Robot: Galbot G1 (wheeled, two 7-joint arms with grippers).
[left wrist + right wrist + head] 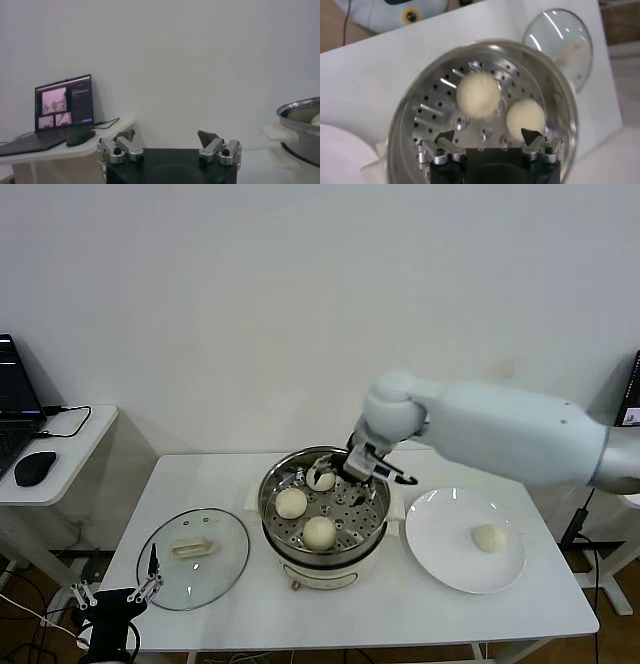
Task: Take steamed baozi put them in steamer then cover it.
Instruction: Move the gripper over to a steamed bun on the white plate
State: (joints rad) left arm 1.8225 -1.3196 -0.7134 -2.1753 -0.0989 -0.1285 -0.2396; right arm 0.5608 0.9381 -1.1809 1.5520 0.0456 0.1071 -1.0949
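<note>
While we look down from the head, our right gripper [352, 466] reaches over the far side of the round shiny steel steamer [275, 484] on its cream-white pot base; three small cream-white baozi [319, 532] lie inside, the far one partly hidden by the gripper. A fourth bun [487, 537] rests on the flat white plate [440, 559] to the right. The round clear glass cover [225, 569] lies flat on the white table [400, 624], left of the steamer. Our left gripper [150, 574] hangs at the table's near-left edge.

From the left wrist, its fingers [122, 146] are spread wide, holding nothing.

From the right wrist, the fingers [535, 140] gape wide and empty above the perforated floor; two buns show, the third is hidden.
</note>
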